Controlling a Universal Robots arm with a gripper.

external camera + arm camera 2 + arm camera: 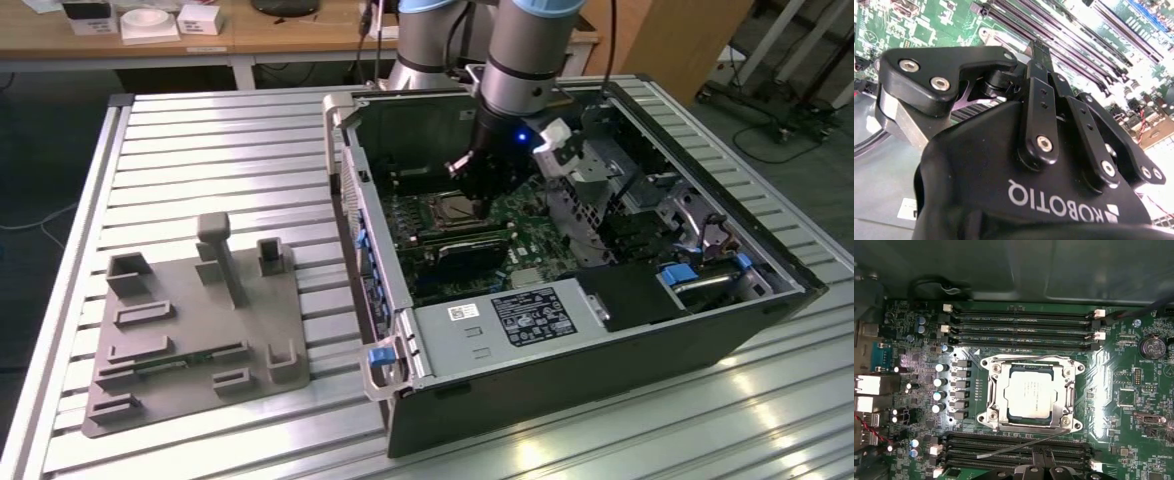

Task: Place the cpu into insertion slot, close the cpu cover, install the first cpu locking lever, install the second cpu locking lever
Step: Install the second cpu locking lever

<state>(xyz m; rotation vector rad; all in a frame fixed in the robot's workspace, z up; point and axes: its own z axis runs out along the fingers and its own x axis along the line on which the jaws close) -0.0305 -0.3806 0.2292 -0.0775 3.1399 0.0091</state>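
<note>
The cpu (1027,393), a silvery square chip, lies seated in the insertion slot (1030,392) on the green board. The cpu cover (1070,390), a thin metal frame, lies flat around it. One thin wire lever (1029,358) runs flat along the socket's edge by the memory slots. The other lever (1019,446) sticks out at a slant from the opposite edge. My gripper (1044,456) hovers just beside that slanted lever, its black fingers (1037,55) pressed together with nothing seen between them. In the exterior view the gripper (483,188) hangs inside the case over the socket (454,210).
Long black memory slots (1021,320) flank the socket on two sides. The open computer case (561,380) has tall walls and a drive cage (627,190) close to the arm. A grey fixture plate (200,330) sits on the slatted table at the exterior view's left.
</note>
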